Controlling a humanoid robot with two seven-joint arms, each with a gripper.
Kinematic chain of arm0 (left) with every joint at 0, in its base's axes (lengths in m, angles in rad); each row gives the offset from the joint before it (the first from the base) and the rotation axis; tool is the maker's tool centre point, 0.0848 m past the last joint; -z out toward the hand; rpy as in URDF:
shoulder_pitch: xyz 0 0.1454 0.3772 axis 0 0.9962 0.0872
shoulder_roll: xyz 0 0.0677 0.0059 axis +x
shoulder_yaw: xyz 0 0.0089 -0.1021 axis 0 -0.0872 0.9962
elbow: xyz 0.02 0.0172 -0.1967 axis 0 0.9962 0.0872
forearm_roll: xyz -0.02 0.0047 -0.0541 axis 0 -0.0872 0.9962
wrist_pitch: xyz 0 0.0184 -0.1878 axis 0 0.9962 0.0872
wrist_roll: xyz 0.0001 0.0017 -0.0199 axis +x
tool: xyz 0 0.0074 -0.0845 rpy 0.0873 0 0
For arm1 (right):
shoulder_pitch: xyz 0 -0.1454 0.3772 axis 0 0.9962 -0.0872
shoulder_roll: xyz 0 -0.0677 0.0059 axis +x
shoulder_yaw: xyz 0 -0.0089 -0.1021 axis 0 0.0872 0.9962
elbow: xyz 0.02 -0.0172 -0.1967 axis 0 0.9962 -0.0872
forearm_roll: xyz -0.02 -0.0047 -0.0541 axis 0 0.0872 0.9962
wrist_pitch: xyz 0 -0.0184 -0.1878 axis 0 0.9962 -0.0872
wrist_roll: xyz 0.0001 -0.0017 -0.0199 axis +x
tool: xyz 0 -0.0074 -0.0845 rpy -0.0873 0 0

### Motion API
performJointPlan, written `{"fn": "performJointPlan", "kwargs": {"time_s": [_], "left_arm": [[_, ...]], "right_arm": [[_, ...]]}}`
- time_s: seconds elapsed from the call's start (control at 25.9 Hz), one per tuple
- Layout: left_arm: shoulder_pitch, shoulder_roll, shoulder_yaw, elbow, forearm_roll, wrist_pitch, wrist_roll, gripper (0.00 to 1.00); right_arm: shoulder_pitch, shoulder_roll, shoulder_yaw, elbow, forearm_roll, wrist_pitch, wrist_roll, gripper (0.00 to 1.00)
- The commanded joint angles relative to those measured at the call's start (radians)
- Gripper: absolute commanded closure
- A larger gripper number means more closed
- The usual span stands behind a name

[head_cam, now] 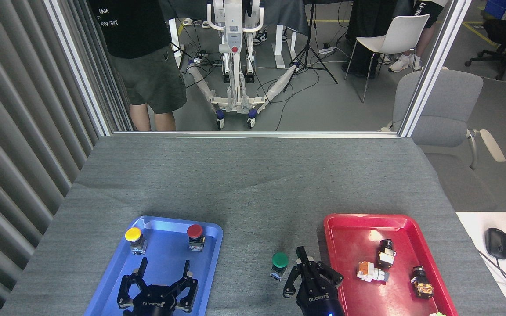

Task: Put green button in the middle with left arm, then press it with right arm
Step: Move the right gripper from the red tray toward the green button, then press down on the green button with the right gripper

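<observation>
White lettering is seen on the body of each black claw gripper; on the right gripper (300, 263) it reads ROBOTIQ, the right way up to the view, and a blue light shows at its near end. On the left gripper (164, 268) the lettering reads the same, but upside down. Part of a line of white print is seen on the black T-shirt of a person (141, 52) standing beyond the table, but only fragments are legible.

The small push-button with a round dark-green mushroom cap and a boxy black-and-silver base (279, 265) is stood upright on the bare grey felt-like tablecloth (253, 193), between the blue plastic tray (117, 281) and the red plastic tray (354, 224). Its long axis runs vertically, cap uppermost, the base showing below the cap toward the viewer. The cap is smooth and evenly green.

The right gripper is held just beside the green button, on its right; its fingers are drawn close together into a narrow point, and nothing is gripped. The button is not touched. The left gripper is held over the near part of the blue tray with its fingers spread wide and empty.

In the blue tray, a yellow-capped button (134, 239) and a red-capped button (195, 236) are stood upright near the far edge. Small switch parts (384, 259) are scattered in the red tray.
</observation>
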State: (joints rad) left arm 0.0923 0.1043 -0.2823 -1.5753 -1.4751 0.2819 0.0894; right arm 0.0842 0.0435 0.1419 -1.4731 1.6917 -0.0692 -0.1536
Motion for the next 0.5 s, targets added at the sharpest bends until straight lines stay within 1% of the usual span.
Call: {"fn": "performJointPlan", "kwargs": {"time_s": [0.0, 0.15, 0.39, 0.46], "left_arm": [[0.0, 0.0, 0.0, 0.0, 0.001, 0.0, 0.001, 0.01], [0.001, 0.0, 0.0, 0.0, 0.001, 0.0, 0.001, 0.01], [0.001, 0.0, 0.002, 0.0, 0.001, 0.0, 0.001, 0.01], [0.001, 0.0, 0.0, 0.0, 0.001, 0.0, 0.001, 0.01]], "right_arm": [[-0.032, 0.009, 0.008, 0.045, 0.005, 0.005, 0.002, 1.0], [-0.046, 0.01, 0.024, 0.088, 0.005, 0.008, 0.002, 1.0], [-0.069, 0.013, 0.048, 0.201, 0.005, 0.026, -0.003, 1.0], [-0.069, 0.018, 0.056, 0.214, 0.005, 0.035, -0.006, 1.0]]}}
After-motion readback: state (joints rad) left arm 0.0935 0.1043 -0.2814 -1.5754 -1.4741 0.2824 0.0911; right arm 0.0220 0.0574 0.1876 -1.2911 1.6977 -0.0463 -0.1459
